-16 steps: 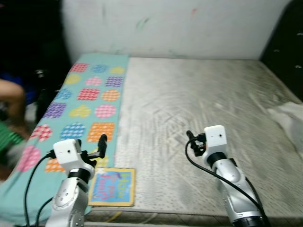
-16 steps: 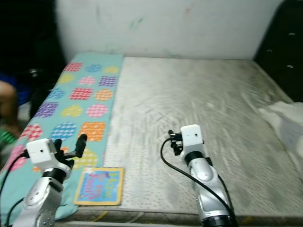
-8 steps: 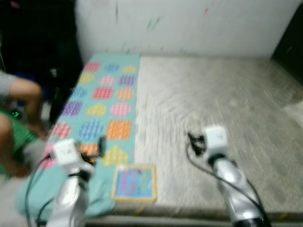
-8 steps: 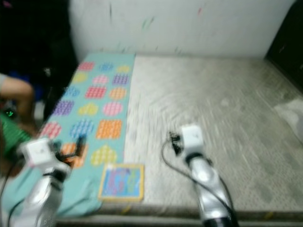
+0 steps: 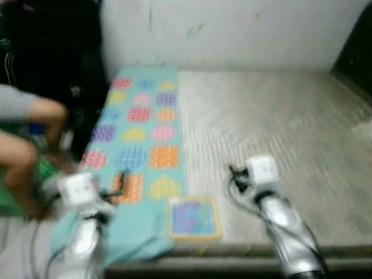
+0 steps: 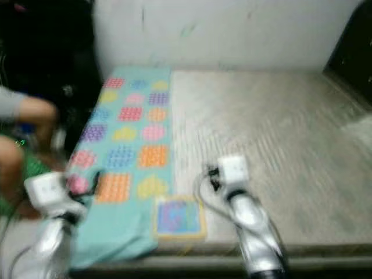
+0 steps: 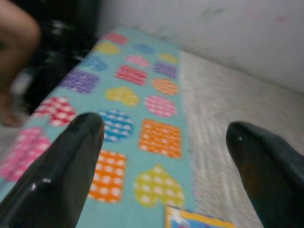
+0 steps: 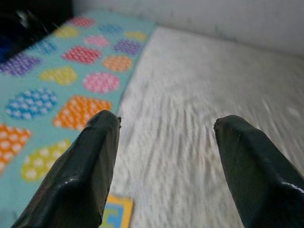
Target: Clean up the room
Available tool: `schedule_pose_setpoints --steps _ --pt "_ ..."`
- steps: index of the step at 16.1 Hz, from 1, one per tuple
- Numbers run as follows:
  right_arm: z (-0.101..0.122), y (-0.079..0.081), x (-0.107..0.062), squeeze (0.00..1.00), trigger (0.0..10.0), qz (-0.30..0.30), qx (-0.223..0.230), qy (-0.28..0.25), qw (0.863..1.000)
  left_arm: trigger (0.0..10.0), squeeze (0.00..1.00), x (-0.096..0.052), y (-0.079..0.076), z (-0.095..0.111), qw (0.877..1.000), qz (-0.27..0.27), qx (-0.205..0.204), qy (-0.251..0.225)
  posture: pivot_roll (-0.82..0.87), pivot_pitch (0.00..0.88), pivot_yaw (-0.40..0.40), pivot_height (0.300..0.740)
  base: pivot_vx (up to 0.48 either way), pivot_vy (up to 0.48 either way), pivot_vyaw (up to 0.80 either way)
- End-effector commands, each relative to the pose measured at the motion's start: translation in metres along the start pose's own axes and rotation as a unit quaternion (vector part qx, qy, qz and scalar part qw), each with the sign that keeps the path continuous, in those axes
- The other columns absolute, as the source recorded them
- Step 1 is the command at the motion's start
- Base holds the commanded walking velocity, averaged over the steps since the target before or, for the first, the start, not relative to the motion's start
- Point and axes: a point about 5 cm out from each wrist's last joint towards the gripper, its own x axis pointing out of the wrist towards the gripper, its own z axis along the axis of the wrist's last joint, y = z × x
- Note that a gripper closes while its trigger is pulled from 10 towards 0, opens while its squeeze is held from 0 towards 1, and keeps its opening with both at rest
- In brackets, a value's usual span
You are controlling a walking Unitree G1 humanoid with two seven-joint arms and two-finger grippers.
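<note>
**A:** Looking at where we stand with the cleanup, honestly we've barely got going. The bed (image 5: 279, 110) is the thing to go by, and what needs tidying is on it: a picture book (image 5: 194, 217) lies flat at the near edge of the bed, half on the blue blanket with coloured hearts (image 5: 139, 136) that runs down the bed's left side and droops off the near corner.

**B:** Are we holding anything?

**A:** Nope. Our left gripper (image 7: 166, 156) has its fingers spread wide with nothing between them; through the gap we see the blanket, with a corner of the book poking in at the near end. Our right gripper (image 8: 166, 156) is just as wide and empty, pointing out over the bare mattress, to the right of the seam and the book. Both hover over the near edge of the bed, touching nothing.

**B:** So what's done?

**A:** As far as we can tell, nothing. The book isn't picked up and the blanket is still rumpled at its near end. Our guess is the book goes first, since it's right between our arms. Head views are blurry, so small stuff is hard to call. Also, a person's bare legs are just off the left side of the bed, so we'd mind that side.
</note>
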Motion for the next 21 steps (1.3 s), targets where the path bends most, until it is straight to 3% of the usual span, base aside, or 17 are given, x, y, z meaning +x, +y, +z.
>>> schedule_pose_setpoints --steps 1,3,5,8,10,16,21 --pt "0.009 0.005 0.003 0.00 10.0 0.010 0.005 -0.015 1.000 10.0 0.00 0.000 0.003 0.007 1.000 0.002 0.014 -0.012 -0.12 0.000 -0.010 0.740 0.000 0.000 0.00" --pt "0.010 0.004 0.003 0.00 10.0 0.000 0.010 -0.018 1.000 10.0 0.00 0.003 0.003 0.010 1.000 -0.001 0.019 -0.015 -0.13 0.000 -0.008 0.740 0.000 0.000 0.00" --pt "0.011 0.002 0.004 0.00 10.0 -0.006 0.016 -0.020 1.000 10.0 0.00 0.005 0.001 0.012 0.998 0.011 0.053 -0.015 -0.13 0.000 -0.008 0.740 0.000 0.000 -0.80" --pt "0.015 0.005 0.006 0.00 10.0 -0.004 0.013 -0.031 0.999 10.0 0.00 0.009 0.001 0.013 1.000 0.008 0.018 -0.020 -0.13 0.000 -0.002 0.740 0.000 0.000 -0.73" --pt "0.019 0.006 0.008 0.00 10.0 -0.005 0.015 -0.037 0.999 10.0 0.00 0.010 0.004 0.015 0.999 0.011 0.034 -0.024 -0.14 0.000 -0.001 0.740 0.000 0.000 -0.55" --pt "0.024 0.004 0.014 0.00 10.0 -0.004 0.008 -0.046 0.999 10.0 0.00 0.009 -0.003 0.016 0.999 -0.004 0.032 -0.031 -0.12 0.000 -0.004 0.740 0.000 0.000 0.00" --pt "0.031 0.015 0.011 0.00 10.0 0.007 0.027 -0.053 0.998 10.0 0.00 0.003 -0.002 0.013 0.999 -0.004 0.030 -0.017 -0.12 0.007 -0.004 0.740 0.000 0.000 0.00"
